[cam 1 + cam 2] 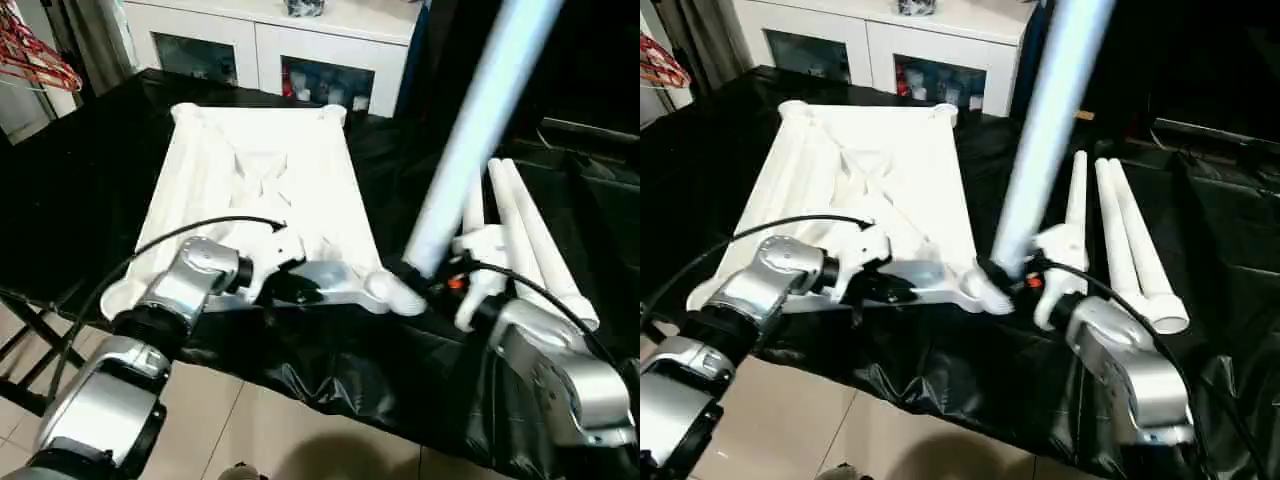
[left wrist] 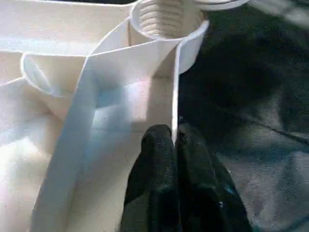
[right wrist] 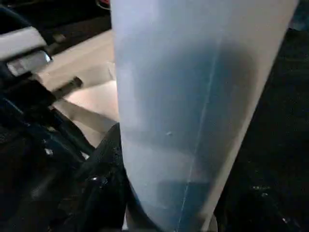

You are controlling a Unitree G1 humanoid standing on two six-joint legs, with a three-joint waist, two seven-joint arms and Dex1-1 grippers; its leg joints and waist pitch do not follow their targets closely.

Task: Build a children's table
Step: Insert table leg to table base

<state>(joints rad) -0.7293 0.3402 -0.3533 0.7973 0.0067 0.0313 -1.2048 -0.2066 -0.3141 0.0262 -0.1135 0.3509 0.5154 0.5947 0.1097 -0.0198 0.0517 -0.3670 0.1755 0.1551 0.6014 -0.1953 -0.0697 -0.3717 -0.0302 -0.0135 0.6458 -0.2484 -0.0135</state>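
Observation:
The children's table top (image 1: 260,170) lies underside up on the black-covered bench, ribs showing. My left gripper (image 1: 300,290) is at its near edge, and its black fingers (image 2: 159,150) are shut on a thin upright wall of the top just short of the threaded corner socket (image 2: 166,19). My right gripper (image 1: 425,280) is shut on a long white leg (image 1: 470,130). The leg stands steeply, leaning toward the far right, and its lower end is at the near right corner socket (image 1: 390,292). In the right wrist view the leg (image 3: 193,121) is close in front, with one dark finger (image 3: 101,183) beside it.
Three spare legs (image 1: 530,230) lie side by side on the black cloth (image 1: 80,180) right of the top. A white glass-door cabinet (image 1: 270,40) stands behind the bench, and red hangers (image 1: 35,55) hang at far left. Tiled floor (image 1: 200,410) lies below the bench's near edge.

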